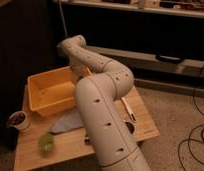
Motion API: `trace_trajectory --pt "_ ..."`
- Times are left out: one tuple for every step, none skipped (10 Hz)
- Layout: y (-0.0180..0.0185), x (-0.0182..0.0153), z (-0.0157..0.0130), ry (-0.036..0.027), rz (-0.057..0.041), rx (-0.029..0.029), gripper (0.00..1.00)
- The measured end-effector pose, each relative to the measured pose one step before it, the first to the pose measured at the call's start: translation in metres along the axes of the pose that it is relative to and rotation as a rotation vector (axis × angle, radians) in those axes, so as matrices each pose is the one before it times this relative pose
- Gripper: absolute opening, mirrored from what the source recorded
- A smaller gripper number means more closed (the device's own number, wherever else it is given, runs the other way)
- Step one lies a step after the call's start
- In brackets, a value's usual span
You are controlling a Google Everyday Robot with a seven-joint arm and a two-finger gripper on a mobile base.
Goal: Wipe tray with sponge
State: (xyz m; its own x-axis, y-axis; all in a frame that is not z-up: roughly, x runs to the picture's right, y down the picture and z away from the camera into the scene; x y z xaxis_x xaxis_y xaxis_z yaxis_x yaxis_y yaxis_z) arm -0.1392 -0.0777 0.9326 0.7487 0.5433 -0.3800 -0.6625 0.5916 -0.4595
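Though hidden, jaws closed near tray (45, 93)

The arm (109, 120) is made of thick, rounded cream-white shells with bulbous joints and small dark oval recesses dotted along them. The links nearest the end effector are slimmer than those farther back. The end effector itself, closed, is hidden behind a thicker link of the arm.

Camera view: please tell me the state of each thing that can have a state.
tray, upright, open side up.
gripper, shut, hidden behind the arm at the tray's right end.
sponge, not visible.
cloth, lying flat in front of the tray.
small white cup, upright, dark contents.
green cup, upright.
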Motion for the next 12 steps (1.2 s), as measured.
trace_trajectory --pt "0.00321 -0.0097 0.00058 -0.00528 -0.00709 -0.00737 0.0" --pt "0.00985 -0.01561 0.00032 -0.01212 -0.01671 -0.01238 0.0" --pt "0.01504 -0.01544 0.00164 -0.01301 -0.0227 -0.01696 0.0" --pt "0.01653 -0.01087 0.00036 -0.01022 -0.02392 -0.02191 0.0" --pt "0.01669 -0.00814 0.00124 -0.01623 -0.02455 -0.02394 0.0" --pt "0.01977 -0.00385 0.00142 -0.01957 -0.03009 -0.03163 0.0" --pt "0.01981 0.00033 0.00397 -0.01234 -0.03205 -0.03154 0.0" --pt "0.02143 0.00036 0.00422 -0.01535 -0.03852 -0.03662 0.0" --pt "0.01539 -0.00099 0.00495 -0.01536 -0.03642 -0.03616 0.0" --pt "0.00955 0.00081 0.00378 -0.01214 -0.02675 -0.02708 0.0" --pt "0.00324 0.0051 0.00083 -0.00244 -0.01019 -0.01292 0.0" --pt "0.00144 0.011 -0.00289 0.00298 0.01281 0.01021 0.0"
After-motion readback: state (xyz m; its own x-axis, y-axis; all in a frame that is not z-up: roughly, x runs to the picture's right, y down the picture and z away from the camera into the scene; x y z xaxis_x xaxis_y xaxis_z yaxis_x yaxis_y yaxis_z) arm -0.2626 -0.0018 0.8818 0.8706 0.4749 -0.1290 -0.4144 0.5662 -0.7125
